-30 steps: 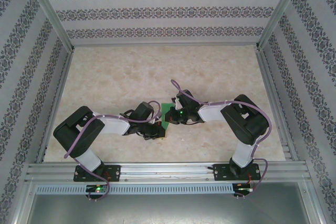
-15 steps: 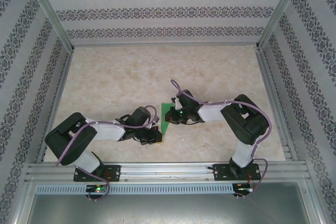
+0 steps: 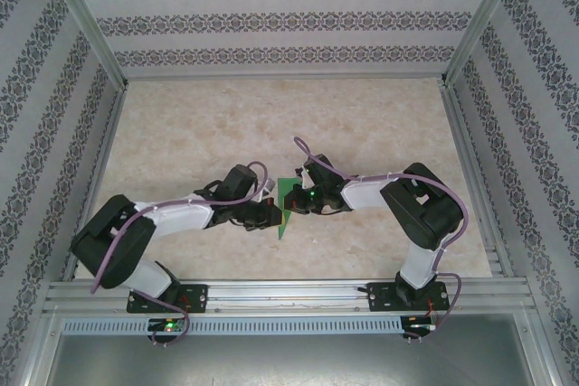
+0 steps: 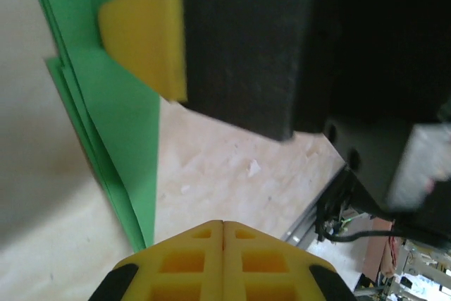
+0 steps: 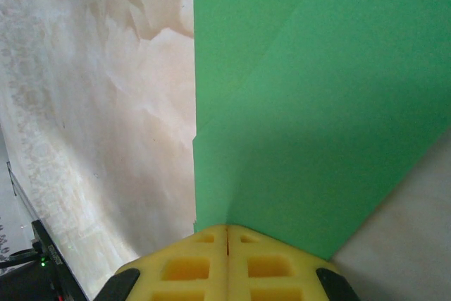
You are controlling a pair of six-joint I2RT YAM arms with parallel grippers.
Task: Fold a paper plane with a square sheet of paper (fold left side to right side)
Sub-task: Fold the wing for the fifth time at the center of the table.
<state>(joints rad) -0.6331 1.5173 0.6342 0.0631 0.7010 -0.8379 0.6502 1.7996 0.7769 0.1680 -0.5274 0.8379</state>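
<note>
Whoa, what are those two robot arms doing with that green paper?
Two robot arms are folding a thin bright-green sheet of paper into a plane on the pale marble-look table. The right arm has its jaws shut, resting on the already layered paper. The left arm has its jaws shut too, close beside the paper's edge.

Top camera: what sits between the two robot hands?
Folded bright-green paper, between the left hand and right hand, shown in the top view.
</note>
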